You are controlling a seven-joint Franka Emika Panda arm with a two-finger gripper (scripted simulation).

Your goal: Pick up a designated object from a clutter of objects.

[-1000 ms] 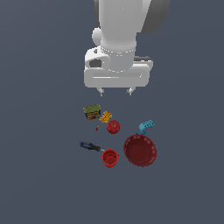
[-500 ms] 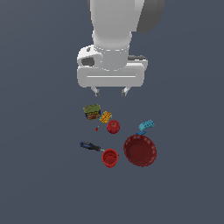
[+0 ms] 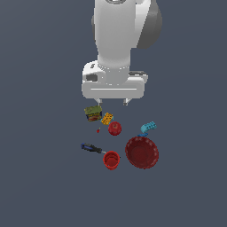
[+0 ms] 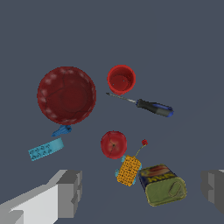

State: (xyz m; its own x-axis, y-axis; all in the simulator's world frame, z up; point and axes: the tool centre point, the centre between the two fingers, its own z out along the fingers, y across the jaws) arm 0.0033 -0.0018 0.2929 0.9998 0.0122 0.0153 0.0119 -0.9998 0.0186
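Wrist view: tool hangs with fingers spread wide and empty above the counter; the red apple lies just ahead of the gap, touching the yellow block, beside the green-red can.

Glossy red apple amid clutter

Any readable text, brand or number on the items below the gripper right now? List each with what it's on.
No text can be read in either view.
Can: a red-and-yellow label band on its side, with lettering too blurred to read.
Yellow block: dotted texture only, no characters.
Blue toy piece: small dots, no characters.
Apple, red cup, red bowl, screwdriver: no markings visible.
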